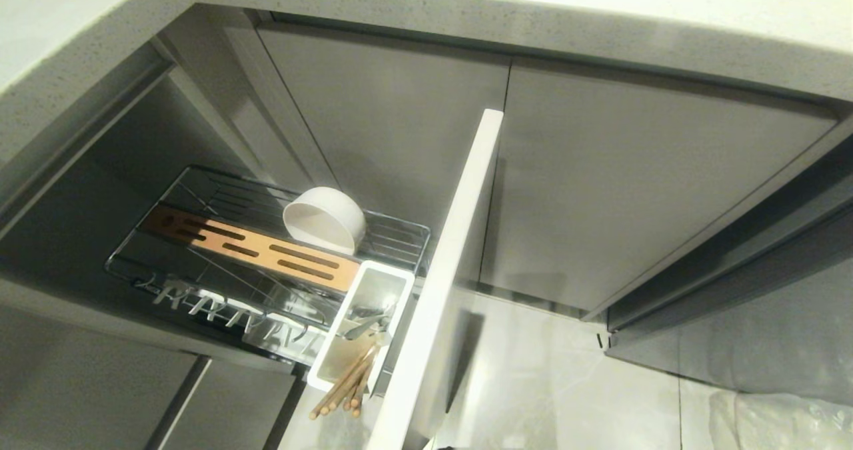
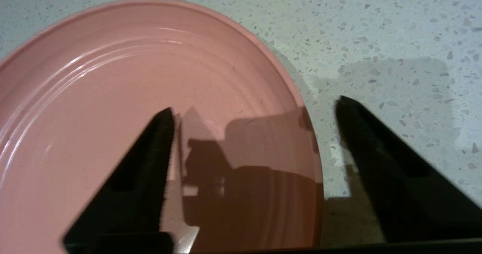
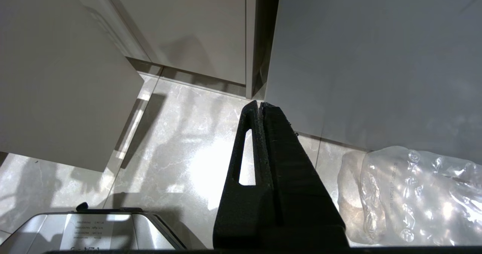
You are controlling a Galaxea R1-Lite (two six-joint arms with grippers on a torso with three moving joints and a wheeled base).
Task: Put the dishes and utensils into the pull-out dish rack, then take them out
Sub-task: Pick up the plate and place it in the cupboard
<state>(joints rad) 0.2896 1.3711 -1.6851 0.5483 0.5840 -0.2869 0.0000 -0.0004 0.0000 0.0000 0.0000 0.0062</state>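
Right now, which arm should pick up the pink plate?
The left. Its hand is open astride the pink plate's rim on the countertop, one finger over the plate, one outside. The right hand is shut, pointing at the floor.

The pink plate (image 2: 124,96) looks like glazed ceramic, smooth and glossy enough to mirror the matt black, rough-grained left tool (image 2: 254,105) above it, and it lies on a speckled pale stone tabletop (image 2: 395,39) with a dull, fine-grained finish. Below that tabletop the dish rack (image 1: 393,237) is shiny chrome wire with a slotted strip (image 1: 253,247) of smooth light-brown wood, a white plastic-looking caddy (image 1: 333,363) holding bare wood chopsticks (image 1: 343,387) and a bright metal fork (image 1: 363,327), and a smooth cream-white bowl (image 1: 324,220) with a soft sheen. The right tool (image 3: 261,105) is the same matt black, over a polished marble-patterned floor (image 3: 180,133) beside crinkled clear plastic wrap (image 3: 410,193).
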